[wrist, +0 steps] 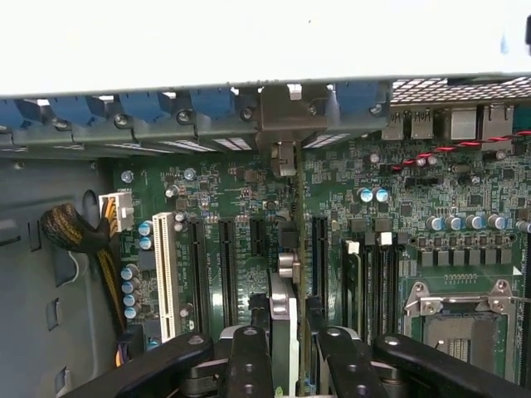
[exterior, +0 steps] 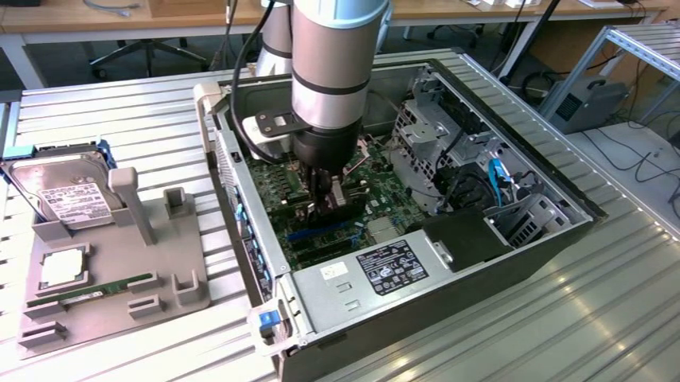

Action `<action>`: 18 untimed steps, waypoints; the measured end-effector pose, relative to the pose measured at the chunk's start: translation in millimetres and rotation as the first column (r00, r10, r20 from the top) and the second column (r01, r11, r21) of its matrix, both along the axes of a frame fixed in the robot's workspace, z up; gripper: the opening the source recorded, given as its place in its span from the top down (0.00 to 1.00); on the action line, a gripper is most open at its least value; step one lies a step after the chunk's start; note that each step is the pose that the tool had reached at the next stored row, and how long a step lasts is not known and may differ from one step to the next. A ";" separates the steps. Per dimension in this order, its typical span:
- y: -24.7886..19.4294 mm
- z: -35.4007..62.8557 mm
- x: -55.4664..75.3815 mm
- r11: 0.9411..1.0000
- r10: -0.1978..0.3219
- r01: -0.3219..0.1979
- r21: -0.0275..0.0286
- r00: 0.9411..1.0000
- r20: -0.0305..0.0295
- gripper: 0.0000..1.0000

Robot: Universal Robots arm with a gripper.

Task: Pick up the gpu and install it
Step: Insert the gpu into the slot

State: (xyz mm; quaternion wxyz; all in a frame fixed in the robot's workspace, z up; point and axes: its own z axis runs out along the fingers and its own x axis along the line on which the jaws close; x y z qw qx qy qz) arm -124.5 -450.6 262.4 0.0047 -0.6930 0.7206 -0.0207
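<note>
Gripper [wrist: 282, 352] clamps the gpu [wrist: 282, 332] edge-on over the motherboard [wrist: 241, 199]; misaligned with its slot, it could jam.

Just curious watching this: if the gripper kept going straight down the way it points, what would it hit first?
Probably the motherboard: the gripper points down into the open case, gripping the gpu edge-on above the slots.

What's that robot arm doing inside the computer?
The robot arm's gripper is holding a thin card, the gpu, on edge between its fingers. It has reached down into the open computer case and holds the card just over the green motherboard. A hard drive sits on a gray stand outside the case.
</note>
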 end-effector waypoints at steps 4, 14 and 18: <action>0.0 -0.1 0.0 1.000 -0.011 0.011 0.000 1.000 0.000 0.73; 0.0 -0.3 0.0 1.000 -0.026 0.026 0.000 1.000 0.000 0.73; 0.0 -0.4 0.0 1.000 -0.026 0.026 0.000 1.000 0.000 0.73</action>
